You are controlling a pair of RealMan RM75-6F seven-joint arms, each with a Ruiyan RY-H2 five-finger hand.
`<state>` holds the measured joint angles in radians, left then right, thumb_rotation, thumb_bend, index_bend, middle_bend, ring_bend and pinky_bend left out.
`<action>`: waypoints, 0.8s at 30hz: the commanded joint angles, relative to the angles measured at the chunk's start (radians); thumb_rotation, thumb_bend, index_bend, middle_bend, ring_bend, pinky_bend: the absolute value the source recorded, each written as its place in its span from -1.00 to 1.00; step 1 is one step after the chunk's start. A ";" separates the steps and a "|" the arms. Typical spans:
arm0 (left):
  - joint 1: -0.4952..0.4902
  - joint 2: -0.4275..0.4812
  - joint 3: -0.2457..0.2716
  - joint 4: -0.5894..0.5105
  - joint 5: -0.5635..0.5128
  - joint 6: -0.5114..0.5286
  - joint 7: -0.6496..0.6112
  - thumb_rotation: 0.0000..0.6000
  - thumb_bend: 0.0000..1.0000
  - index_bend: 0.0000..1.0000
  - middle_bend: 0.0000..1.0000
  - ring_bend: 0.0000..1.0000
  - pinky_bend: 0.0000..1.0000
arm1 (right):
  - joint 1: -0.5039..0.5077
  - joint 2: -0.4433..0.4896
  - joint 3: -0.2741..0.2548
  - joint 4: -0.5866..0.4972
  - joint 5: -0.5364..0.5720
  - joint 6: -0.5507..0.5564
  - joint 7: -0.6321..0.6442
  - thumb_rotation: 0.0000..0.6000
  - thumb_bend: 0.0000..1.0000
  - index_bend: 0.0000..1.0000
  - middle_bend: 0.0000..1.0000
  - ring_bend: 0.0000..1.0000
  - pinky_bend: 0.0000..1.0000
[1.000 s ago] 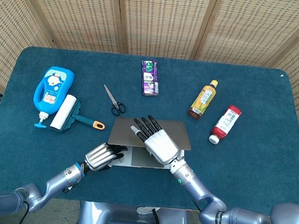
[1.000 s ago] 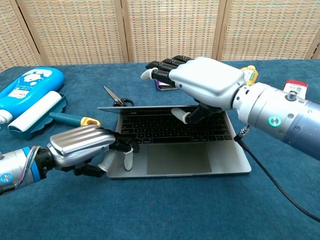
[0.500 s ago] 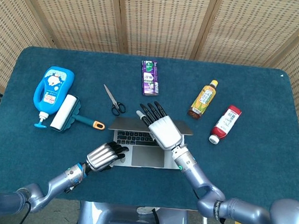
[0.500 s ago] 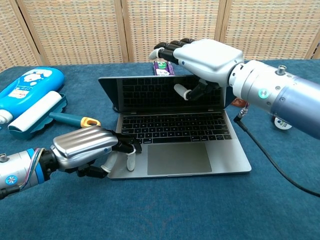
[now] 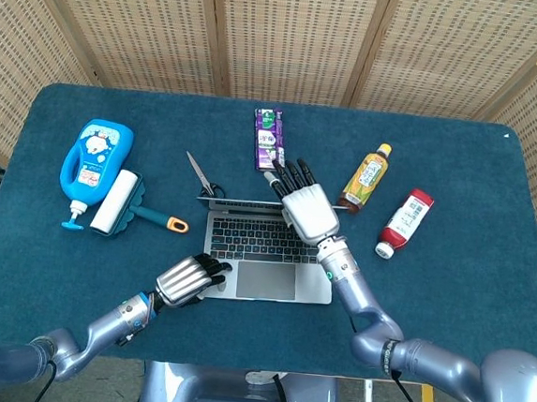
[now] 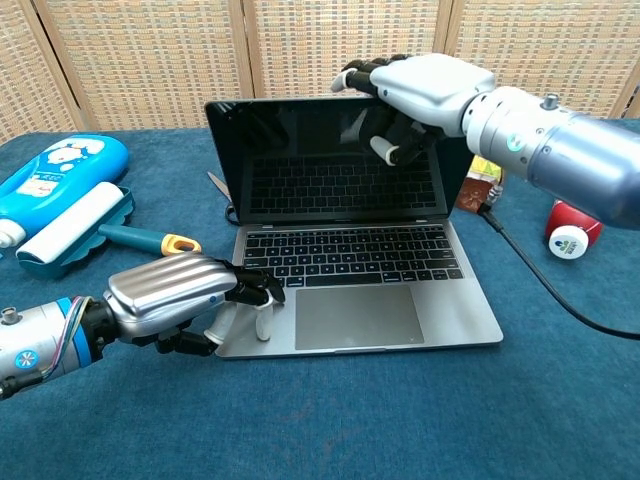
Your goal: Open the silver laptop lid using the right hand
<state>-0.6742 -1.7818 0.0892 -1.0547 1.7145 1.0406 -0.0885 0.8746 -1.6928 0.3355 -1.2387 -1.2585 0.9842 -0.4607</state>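
The silver laptop (image 5: pixel 263 281) stands open in the middle of the table, its dark screen (image 6: pixel 330 160) close to upright. My right hand (image 5: pixel 307 212) grips the lid's top right edge (image 6: pixel 425 90), with fingers over the top and the thumb on the screen side. At the front left corner of the base (image 6: pixel 390 320), my left hand (image 6: pixel 170 295) rests with fingers curled, its fingertips touching the palm rest and the keyboard's edge. The same left hand (image 5: pixel 186 278) shows in the head view.
A blue bottle (image 5: pixel 95 158) and a lint roller (image 5: pixel 118 202) lie at the left. Scissors (image 5: pixel 200 176) lie just behind the lid, and a purple box (image 5: pixel 270 138) is further back. A tea bottle (image 5: pixel 364 178) and a red-and-white bottle (image 5: pixel 406 222) lie right of the laptop.
My right hand has swung the lid up and back, from nearly flat to about upright. The left hand has stayed on the base's front left corner.
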 commanded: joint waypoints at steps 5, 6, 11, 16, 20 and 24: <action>0.000 0.001 0.005 0.005 0.000 0.011 -0.008 1.00 0.83 -0.13 -0.54 -0.41 -0.41 | 0.019 0.021 0.032 0.012 0.056 -0.004 -0.026 1.00 0.35 -0.75 -0.85 -1.00 -1.00; -0.001 0.001 0.006 0.006 0.000 0.011 -0.007 1.00 0.83 -0.13 -0.54 -0.41 -0.41 | 0.021 0.025 0.036 0.012 0.065 -0.004 -0.031 1.00 0.35 -0.75 -0.85 -1.00 -1.00; -0.002 0.001 0.009 0.004 -0.002 0.011 -0.003 1.00 0.83 -0.13 -0.54 -0.41 -0.41 | 0.031 0.037 0.050 0.011 0.104 0.000 -0.055 1.00 0.35 -0.75 -0.85 -1.00 -1.00; -0.001 0.001 0.011 0.002 -0.006 0.013 0.005 1.00 0.82 -0.14 -0.54 -0.41 -0.41 | 0.041 0.045 0.062 0.021 0.146 0.006 -0.083 1.00 0.35 -0.75 -0.85 -1.00 -1.00; -0.001 0.003 0.012 -0.001 -0.008 0.013 0.007 1.00 0.82 -0.14 -0.54 -0.41 -0.41 | 0.045 0.048 0.070 0.031 0.182 0.008 -0.098 1.00 0.35 -0.75 -0.85 -1.00 -1.00; -0.002 0.008 0.012 -0.005 -0.011 0.015 0.010 1.00 0.82 -0.14 -0.54 -0.41 -0.41 | 0.042 0.054 0.069 0.030 0.212 0.011 -0.101 1.00 0.35 -0.75 -0.85 -1.00 -1.00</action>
<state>-0.6757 -1.7735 0.1009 -1.0597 1.7039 1.0556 -0.0787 0.9178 -1.6413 0.4044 -1.2074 -1.0516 0.9943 -0.5614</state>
